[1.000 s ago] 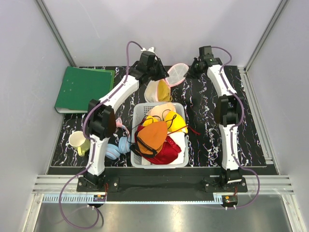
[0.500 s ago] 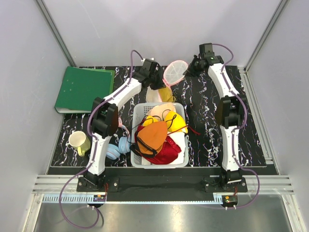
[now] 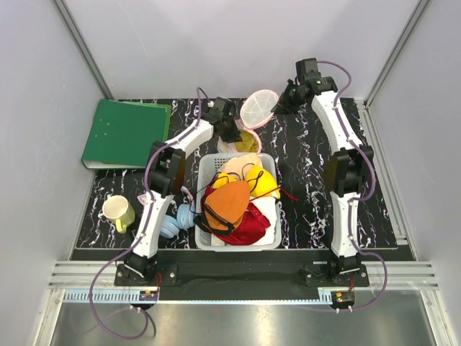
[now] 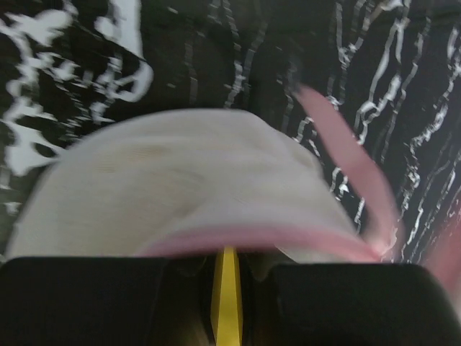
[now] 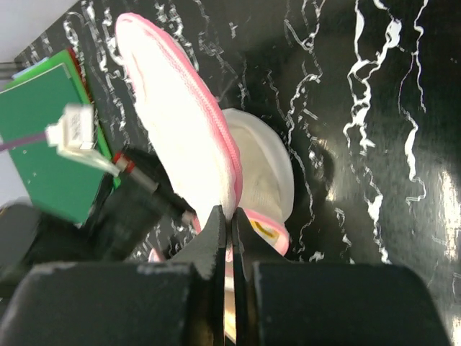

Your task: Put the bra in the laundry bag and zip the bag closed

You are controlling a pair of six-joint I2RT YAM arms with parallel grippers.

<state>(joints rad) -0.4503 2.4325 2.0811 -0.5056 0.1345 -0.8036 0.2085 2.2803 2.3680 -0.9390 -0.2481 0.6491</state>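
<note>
Black marbled tabletop (image 3: 306, 198): right gripper (image 3: 279, 107) pinches the laundry bag (image 3: 258, 109) open by its pink rim as left gripper (image 3: 232, 130), clamped on the bra (image 3: 249, 140), holds it in the mouth; zipping apparently remains.

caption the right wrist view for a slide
Right gripper pinches the pink zipper rim of the round white mesh laundry bag, lid raised over the black marbled table

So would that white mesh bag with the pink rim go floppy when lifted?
Probably partly: the laundry bag holds its flap upright from one pinch by the right fingers, so the rim seems springy. Its thin mesh likely sags and weighs little.
</note>
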